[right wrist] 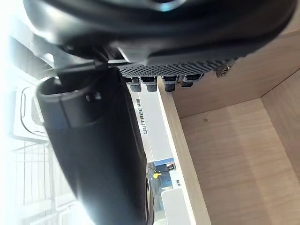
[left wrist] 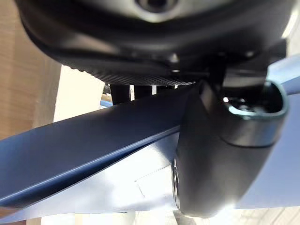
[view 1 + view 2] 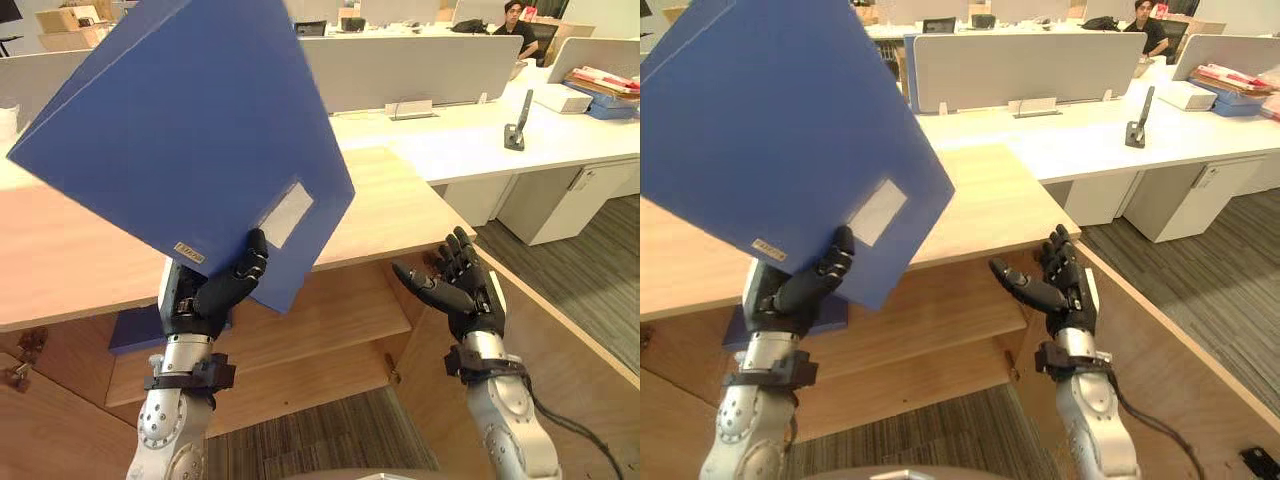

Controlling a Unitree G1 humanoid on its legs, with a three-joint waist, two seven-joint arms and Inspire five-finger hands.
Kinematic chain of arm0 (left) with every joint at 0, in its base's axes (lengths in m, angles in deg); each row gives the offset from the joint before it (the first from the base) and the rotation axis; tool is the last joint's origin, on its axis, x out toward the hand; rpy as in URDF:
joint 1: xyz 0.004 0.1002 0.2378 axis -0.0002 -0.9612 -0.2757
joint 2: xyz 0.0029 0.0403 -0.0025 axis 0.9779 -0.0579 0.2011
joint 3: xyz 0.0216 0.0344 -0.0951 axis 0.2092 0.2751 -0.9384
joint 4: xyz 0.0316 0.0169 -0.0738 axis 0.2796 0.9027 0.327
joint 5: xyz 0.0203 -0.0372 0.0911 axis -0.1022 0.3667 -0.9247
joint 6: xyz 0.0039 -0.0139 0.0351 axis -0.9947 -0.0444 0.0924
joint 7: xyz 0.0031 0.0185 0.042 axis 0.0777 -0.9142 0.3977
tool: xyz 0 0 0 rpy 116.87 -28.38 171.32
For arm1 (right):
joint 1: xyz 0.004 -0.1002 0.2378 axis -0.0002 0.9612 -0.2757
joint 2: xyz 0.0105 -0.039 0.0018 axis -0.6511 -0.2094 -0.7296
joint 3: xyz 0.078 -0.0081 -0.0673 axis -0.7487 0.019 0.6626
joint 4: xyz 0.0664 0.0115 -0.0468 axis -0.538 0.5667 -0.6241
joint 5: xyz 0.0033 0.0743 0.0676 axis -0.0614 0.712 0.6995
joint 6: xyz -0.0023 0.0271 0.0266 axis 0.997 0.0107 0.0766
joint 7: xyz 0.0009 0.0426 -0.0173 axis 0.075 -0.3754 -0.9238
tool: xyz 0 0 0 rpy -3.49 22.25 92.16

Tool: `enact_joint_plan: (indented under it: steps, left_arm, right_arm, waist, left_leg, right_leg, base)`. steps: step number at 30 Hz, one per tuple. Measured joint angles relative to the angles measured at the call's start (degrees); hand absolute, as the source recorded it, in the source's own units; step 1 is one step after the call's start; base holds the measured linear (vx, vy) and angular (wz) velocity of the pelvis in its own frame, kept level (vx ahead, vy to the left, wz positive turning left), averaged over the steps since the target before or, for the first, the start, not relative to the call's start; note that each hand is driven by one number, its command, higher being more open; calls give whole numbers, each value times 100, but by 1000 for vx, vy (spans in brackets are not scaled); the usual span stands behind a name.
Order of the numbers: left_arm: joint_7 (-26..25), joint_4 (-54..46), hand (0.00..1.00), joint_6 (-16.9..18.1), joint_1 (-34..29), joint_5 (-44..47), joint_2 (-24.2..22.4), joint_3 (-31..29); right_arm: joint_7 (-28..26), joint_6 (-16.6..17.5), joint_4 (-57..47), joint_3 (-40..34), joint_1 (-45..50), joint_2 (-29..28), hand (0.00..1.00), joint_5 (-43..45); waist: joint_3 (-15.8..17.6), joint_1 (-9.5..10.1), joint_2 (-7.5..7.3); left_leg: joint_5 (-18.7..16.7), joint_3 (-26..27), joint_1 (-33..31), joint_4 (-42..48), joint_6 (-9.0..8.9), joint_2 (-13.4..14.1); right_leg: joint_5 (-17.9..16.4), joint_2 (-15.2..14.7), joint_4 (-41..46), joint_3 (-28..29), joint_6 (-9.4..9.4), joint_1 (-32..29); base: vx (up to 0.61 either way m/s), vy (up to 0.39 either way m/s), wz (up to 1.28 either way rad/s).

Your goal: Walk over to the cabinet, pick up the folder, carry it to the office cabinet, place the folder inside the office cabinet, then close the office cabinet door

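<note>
The left hand (image 3: pixel 215 295) is up at about 7 o'clock, its fingers and thumb clamped on the lower corner of the blue folder (image 3: pixel 190 130). The folder is in the air, tilted on one corner. It reaches from the hand up toward 11 o'clock and hangs in front of the wooden cabinet (image 3: pixel 390 200) top. A pale label (image 3: pixel 285 215) sits on its face just above the hand. In the left wrist view the thumb (image 2: pixel 225 154) presses across the folder's edge.

The right hand (image 3: pixel 460 285) hangs at 4 o'clock, well apart from the folder. Its fingers are spread and nearly straight, the palm turned toward 9 o'clock, and it holds nothing. It is just in front of the open cabinet, near the door (image 3: pixel 570 350), which swings out toward 5 o'clock. A bare wooden shelf (image 3: pixel 330 310) shows inside, between the two hands.

Beyond the cabinet, at 1 o'clock, runs a white desk (image 3: pixel 470 140) with a grey partition (image 3: pixel 420 65). A person (image 3: pixel 515 25) sits far off behind it.
</note>
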Motion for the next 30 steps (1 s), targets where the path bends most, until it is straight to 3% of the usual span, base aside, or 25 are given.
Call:
enact_joint_plan:
  steps: [6, 14, 17, 22, 26, 28, 30]
  left_arm:
    - [421, -193, 0, 0, -119, 8, 1047, -28]
    - [475, -238, 0, 1, -207, -10, 1792, -63]
    - [480, -238, 0, 1, -206, -17, 1839, -62]
    - [503, -232, 0, 9, -205, -14, 1933, 26]
    - [671, -196, 0, 9, -204, -10, 1942, 181]
    - [617, -191, 0, 68, -176, 34, 1930, 236]
    - [537, -167, 0, 284, -76, 213, 1930, 215]
  right_arm:
    - [-365, -371, 704, 632, -1041, 1886, 100, 1050]
    - [-824, -676, 901, 1461, -1880, 3294, 100, 1263]
    - [-1002, -687, 971, 1732, -2139, 3716, 100, 1456]
    - [-1352, -751, 1119, 2193, -2679, 4211, 100, 1468]
    - [-1667, -730, 1145, 2205, -3132, 4174, 100, 1616]
    - [-1819, -553, 980, 2205, -3723, 4119, 100, 1682]
    - [-1949, -54, 651, 2183, -4314, 4119, 100, 1782]
  waist:
    - [1, 4, 14]
    - [-43, -14, 40]
    - [-63, -27, 64]
    - [-118, -48, 119]
    - [-181, -52, 181]
    - [-235, 7, 237]
    - [-323, 190, 206]
  left_leg:
    - [390, -549, -113, -483, -128, 119]
    - [655, -656, -144, -556, -227, 336]
    - [670, -674, -155, -556, -237, 354]
    - [677, -680, -156, -581, -248, 370]
    - [680, -678, -162, -583, -251, 373]
    - [682, -690, -179, -578, -248, 366]
    - [679, -752, -181, -558, -251, 364]
  right_leg:
    - [144, 313, -166, -5, -163, -209]
    - [400, 542, -296, -68, -219, -249]
    - [427, 563, -302, -80, -247, -250]
    - [430, 580, -310, -84, -253, -248]
    - [444, 583, -339, -83, -235, -246]
    - [463, 579, -372, -114, -248, -234]
    - [466, 585, -454, -191, -248, -173]
  base:
    - [-145, -51, 1]
    - [-28, -44, -1]
    - [0, 0, 0]
    - [0, 0, 0]
    - [0, 0, 0]
    - [9, 4, 9]
    - [33, -2, 17]
